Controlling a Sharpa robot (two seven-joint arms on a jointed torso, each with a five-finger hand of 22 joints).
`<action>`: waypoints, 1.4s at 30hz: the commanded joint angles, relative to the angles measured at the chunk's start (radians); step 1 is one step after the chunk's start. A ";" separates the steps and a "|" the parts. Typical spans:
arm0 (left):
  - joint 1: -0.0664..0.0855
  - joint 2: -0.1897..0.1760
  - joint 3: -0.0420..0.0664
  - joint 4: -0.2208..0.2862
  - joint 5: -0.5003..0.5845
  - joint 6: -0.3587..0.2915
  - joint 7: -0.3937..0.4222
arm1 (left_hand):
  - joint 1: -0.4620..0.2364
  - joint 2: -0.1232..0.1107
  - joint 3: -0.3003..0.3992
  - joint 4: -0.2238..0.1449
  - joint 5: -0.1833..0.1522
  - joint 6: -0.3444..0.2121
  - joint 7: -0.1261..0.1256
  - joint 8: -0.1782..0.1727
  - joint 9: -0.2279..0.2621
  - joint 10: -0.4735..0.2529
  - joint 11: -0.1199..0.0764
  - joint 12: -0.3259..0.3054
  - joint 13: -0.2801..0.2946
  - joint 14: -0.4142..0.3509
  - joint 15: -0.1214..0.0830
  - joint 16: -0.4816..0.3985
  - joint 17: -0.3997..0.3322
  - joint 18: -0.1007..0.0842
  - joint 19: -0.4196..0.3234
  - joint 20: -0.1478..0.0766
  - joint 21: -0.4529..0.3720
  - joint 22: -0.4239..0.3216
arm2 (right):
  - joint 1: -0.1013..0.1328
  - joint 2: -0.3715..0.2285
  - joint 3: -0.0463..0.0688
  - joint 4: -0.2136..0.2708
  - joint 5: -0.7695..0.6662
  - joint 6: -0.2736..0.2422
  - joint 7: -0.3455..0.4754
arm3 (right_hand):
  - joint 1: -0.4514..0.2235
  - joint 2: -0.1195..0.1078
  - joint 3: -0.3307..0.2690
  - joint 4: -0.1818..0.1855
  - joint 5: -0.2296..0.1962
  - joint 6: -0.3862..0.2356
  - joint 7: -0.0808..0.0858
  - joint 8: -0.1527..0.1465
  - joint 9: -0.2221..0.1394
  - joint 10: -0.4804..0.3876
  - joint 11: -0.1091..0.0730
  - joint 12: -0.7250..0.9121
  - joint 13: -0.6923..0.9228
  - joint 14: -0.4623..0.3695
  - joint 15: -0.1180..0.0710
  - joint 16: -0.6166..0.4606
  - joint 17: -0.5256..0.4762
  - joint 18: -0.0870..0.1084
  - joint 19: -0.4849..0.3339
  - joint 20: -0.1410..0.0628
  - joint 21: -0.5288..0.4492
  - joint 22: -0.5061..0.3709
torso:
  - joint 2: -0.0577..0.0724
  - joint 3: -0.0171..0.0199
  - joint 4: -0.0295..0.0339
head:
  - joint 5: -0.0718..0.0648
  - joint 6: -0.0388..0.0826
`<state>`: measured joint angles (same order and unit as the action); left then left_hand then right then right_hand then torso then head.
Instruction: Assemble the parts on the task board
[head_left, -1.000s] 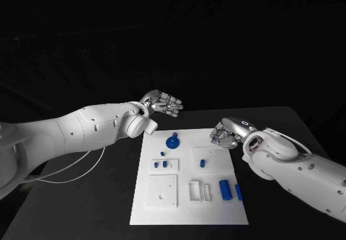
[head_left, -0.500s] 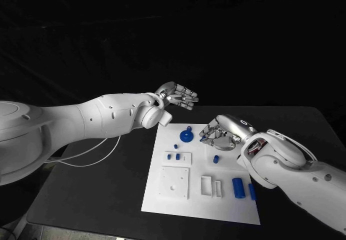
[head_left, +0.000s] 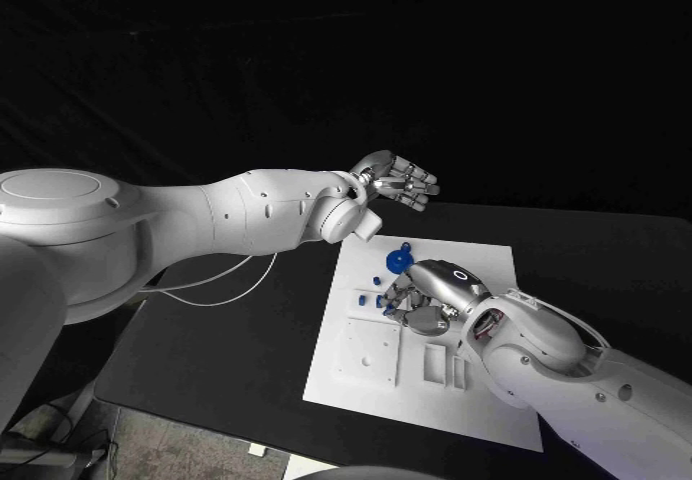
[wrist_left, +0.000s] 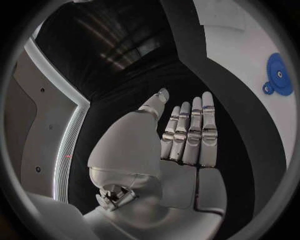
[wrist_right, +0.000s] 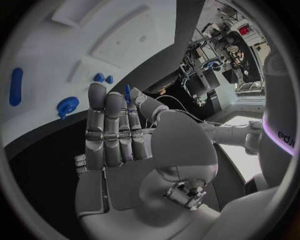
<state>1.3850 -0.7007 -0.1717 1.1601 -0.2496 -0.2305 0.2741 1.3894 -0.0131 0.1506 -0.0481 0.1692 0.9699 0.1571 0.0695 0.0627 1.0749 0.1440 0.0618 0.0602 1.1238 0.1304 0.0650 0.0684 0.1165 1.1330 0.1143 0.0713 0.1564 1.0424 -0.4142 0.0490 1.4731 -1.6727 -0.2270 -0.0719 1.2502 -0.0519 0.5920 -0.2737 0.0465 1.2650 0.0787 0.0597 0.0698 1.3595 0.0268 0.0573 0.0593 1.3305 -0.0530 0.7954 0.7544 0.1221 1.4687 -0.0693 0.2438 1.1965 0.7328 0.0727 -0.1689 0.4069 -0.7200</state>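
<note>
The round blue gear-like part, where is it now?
In the head view the round blue gear-like part lies at the far end of the white task board, below the left hand.

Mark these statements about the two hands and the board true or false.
1. The silver left hand is open, holding nothing. True.
2. The silver right hand hangs over bare black table, off the white task board. False: it is over the board's middle.
3. The round blue toothed disc lies near the board's far edge. True.
4. The left hand presses on that disc. False: it is raised beyond the board's far edge, apart from it.
</note>
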 joint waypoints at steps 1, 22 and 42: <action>0.001 0.004 0.001 0.004 0.010 0.002 0.018 | -0.002 0.009 0.002 -0.005 -0.001 0.003 0.004 -0.001 0.000 -0.001 0.002 -0.004 -0.001 0.003 0.000 -0.004 0.000 0.007 0.007 -0.002 0.004 -0.001 | -0.008 0.010 -0.005 -0.010 -0.078 0.031 0.010 | 0.008 0.017 0.003 -0.003 0.003 0.004 0.002 0.005 0.001 0.002 0.000 0.003 0.002 0.004 0.000 -0.004 0.001 0.020 0.002 -0.004 -0.006 0.000 | 0.001 0.0004 -0.0007 | 0.030 -0.015; 0.001 0.014 0.001 0.016 0.015 0.009 0.017 | -0.002 0.014 0.013 -0.004 0.001 0.006 0.003 -0.001 0.000 0.001 0.001 -0.004 -0.001 0.004 -0.001 -0.004 0.000 0.007 0.006 -0.003 0.005 0.001 | -0.049 0.040 -0.040 -0.071 -0.174 0.085 -0.015 | 0.007 0.015 0.007 -0.005 0.003 0.009 0.000 0.005 0.002 0.006 -0.001 0.003 0.002 0.005 0.000 -0.002 0.005 0.021 0.002 -0.004 -0.003 0.005 | 0.001 0.0008 -0.0010 | 0.080 -0.052; 0.001 0.013 0.001 0.014 0.015 0.020 0.011 | -0.004 0.014 0.019 -0.001 0.002 0.007 0.003 -0.001 0.000 0.001 0.001 -0.004 -0.002 0.004 -0.001 -0.004 0.000 0.006 0.005 -0.004 0.005 0.003 | -0.065 0.055 -0.042 -0.101 -0.187 0.080 -0.022 | 0.005 0.013 0.010 -0.005 0.003 0.010 0.000 0.005 0.002 0.009 -0.002 0.003 0.002 0.006 0.000 0.002 0.009 0.021 0.001 -0.005 0.002 0.014 | 0.001 0.0003 -0.0021 | 0.100 -0.062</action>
<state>1.3850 -0.6880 -0.1717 1.1724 -0.2404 -0.2269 0.2759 1.3851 -0.0088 0.1654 -0.0489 0.1693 0.9699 0.1571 0.0695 0.0627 1.0749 0.1440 0.0618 0.0602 1.1238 0.1304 0.0649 0.0684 0.1164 1.1330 0.1143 0.0712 0.1586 0.9818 -0.3607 0.0095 1.3771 -1.8423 -0.1559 -0.0851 1.2496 -0.0512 0.5978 -0.2790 0.0429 1.2697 0.0792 0.0597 0.0702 1.3611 0.0247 0.0557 0.0605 1.3304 -0.0525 0.7955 0.7628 0.1221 1.4650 -0.0691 0.2439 1.2103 0.7338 0.0734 -0.1708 0.5037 -0.7785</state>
